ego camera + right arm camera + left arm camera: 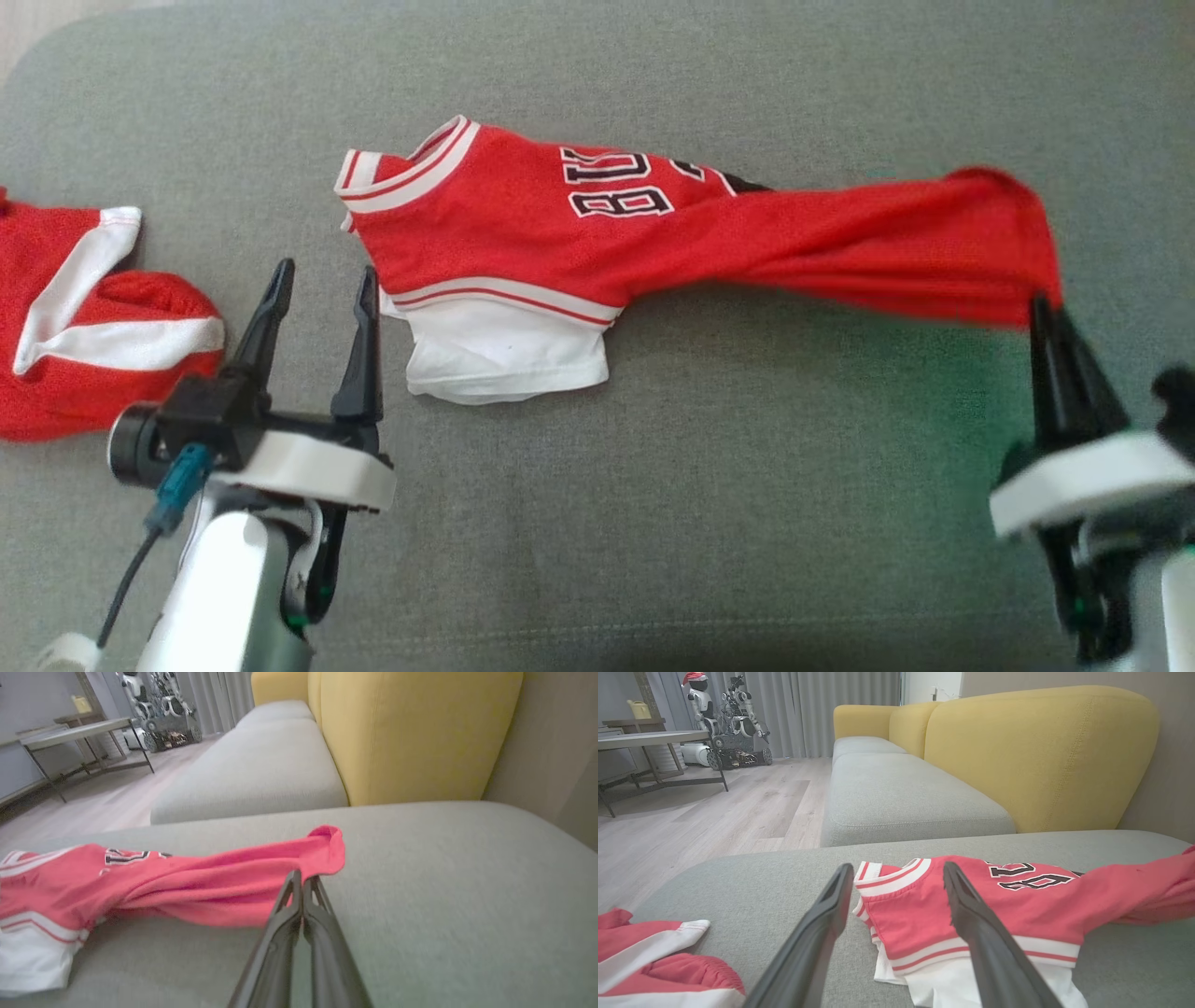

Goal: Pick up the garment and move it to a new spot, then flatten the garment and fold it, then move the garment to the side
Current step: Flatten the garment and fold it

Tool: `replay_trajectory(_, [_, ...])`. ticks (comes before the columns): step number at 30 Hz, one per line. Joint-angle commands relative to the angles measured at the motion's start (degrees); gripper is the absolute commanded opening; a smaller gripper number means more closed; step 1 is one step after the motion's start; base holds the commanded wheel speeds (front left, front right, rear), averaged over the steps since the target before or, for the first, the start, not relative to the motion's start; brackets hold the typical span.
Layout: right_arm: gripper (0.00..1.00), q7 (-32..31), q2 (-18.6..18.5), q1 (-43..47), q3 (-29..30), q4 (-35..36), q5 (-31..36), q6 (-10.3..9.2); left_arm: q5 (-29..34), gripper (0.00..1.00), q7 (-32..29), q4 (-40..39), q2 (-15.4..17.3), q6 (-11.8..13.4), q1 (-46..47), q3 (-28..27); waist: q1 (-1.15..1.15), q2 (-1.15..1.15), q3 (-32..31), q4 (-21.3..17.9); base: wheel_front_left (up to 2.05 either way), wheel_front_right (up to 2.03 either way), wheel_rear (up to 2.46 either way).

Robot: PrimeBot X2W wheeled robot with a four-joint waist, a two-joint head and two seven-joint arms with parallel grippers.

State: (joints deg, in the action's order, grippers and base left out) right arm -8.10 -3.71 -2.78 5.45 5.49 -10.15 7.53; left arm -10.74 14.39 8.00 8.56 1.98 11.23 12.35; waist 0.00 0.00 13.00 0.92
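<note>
Head view: the garment (523, 233), a red mesh jersey with white trim, judged light, limp and apt to slip, lies on the grey cushion (653, 523), its hem (1013, 238) drawn to 3 o'clock, where the right gripper (1041, 308) pinches it shut. Left wrist view: the left gripper (896, 867) gapes empty before the collar (887, 884) at 12 o'clock, the natural second hold. Right wrist view: the closed fingers (280, 933) nip only the hem's edge.

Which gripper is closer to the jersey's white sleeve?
Left. The left gripper hovers open just beside the white sleeve; the right gripper pinches the jersey at its far end.
</note>
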Motion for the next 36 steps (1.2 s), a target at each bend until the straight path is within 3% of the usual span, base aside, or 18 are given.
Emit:
replay_trajectory(1, [0.00,-0.33,0.18,1.10,-0.68,2.26,0.01,-0.04,0.41,1.00,0.61,-1.81,0.74,-0.08,0.50,-2.13,0.00,0.00,-0.22,0.04,0.00,0.00,0.00])
replay_trajectory(8, [0.00,-1.64,0.79,8.32,-0.50,-2.65,-3.24,-0.04,0.38,1.00,0.61,-1.86,0.60,-0.16,-0.25,-2.09,0.00,0.00,-0.88,-0.01,0.00,0.00,0.00])
replay_trajectory(15, [0.00,0.99,0.82,7.95,-1.54,-9.05,-6.03,-0.04,0.22,1.00,0.61,-1.70,0.65,-0.21,-0.68,-2.13,0.00,0.00,-0.81,-0.51,0.00,0.00,0.00])
replay_trajectory(16, [0.19,1.33,0.82,7.57,-1.56,-9.57,-5.96,-0.04,0.19,1.00,0.61,-1.66,0.67,-0.22,-0.68,-2.13,0.00,0.00,-0.84,-0.54,0.00,0.00,0.00])
replay_trajectory(17, [0.81,1.74,0.82,7.15,-1.68,-9.80,-5.73,-0.04,0.17,1.00,0.61,-1.60,0.70,-0.25,-0.70,-2.12,0.00,0.00,-0.86,-0.56,0.00,0.00,0.00])
replay_trajectory(18, [1.00,2.22,0.82,6.71,-1.92,-9.77,-5.62,-0.04,0.15,1.00,0.61,-1.54,0.73,-0.26,-0.72,-2.12,0.00,0.00,-0.91,-0.59,0.00,0.00,0.00])
replay_trajectory(36, [1.00,4.97,0.83,1.96,-3.48,-1.02,2.57,-0.04,-0.29,1.00,0.61,-0.59,1.13,0.47,-4.27,-1.82,0.00,0.00,-5.91,-0.85,0.00,0.00,0.00])
